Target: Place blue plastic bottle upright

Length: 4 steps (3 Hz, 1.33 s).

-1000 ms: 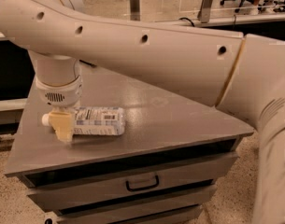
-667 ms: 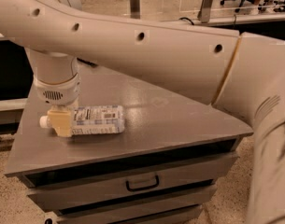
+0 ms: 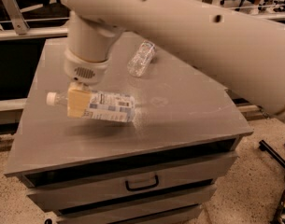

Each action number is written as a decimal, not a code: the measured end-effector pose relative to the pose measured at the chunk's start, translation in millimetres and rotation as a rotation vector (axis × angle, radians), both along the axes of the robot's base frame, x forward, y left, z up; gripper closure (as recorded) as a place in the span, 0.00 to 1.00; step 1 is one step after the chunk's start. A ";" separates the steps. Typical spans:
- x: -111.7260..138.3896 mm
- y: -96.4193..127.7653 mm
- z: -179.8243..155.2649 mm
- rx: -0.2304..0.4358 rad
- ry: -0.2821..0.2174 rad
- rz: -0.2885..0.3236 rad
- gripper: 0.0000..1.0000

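Overall, one big cream robot arm (image 3: 188,36) reaches across the scene from 3 o'clock toward 9 o'clock, above one grey cabinet (image 3: 188,106) with a flat top and one drawer handle (image 3: 142,184) showing at 6 o'clock.

Two bottles are in view. The blue plastic bottle (image 3: 109,107) sits at about 8 o'clock over the cabinet top. It lies nearly level, its one white cap (image 3: 51,98) pointing to 9 o'clock and its base to 3 o'clock, and a shadow beneath suggests it is lifted clear of the surface. One slim clear bottle (image 3: 141,59) lies on its side at 12 o'clock, well apart.

One gripper (image 3: 77,104) hangs from the wrist and is clamped across the blue plastic bottle close to its neck.

The risks are likely these. The hold is near the cap, so the heavier labelled body sticks out to one side and may pivot or slip between the fingers as the wrist turns it upright. If it is let go while tilted, or above the surface, it may topple and roll toward the front edge at 6 o'clock.
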State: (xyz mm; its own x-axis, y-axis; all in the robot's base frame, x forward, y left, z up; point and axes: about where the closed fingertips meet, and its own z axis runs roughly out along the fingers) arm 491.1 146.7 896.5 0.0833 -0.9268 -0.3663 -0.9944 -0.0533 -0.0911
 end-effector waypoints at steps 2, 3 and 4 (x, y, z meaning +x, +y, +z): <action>16.9 -23.2 44.8 0.470 -0.059 0.031 1.00; 25.6 -46.2 68.5 0.703 -0.062 0.063 1.00; 27.5 -64.6 88.9 0.918 -0.078 0.164 1.00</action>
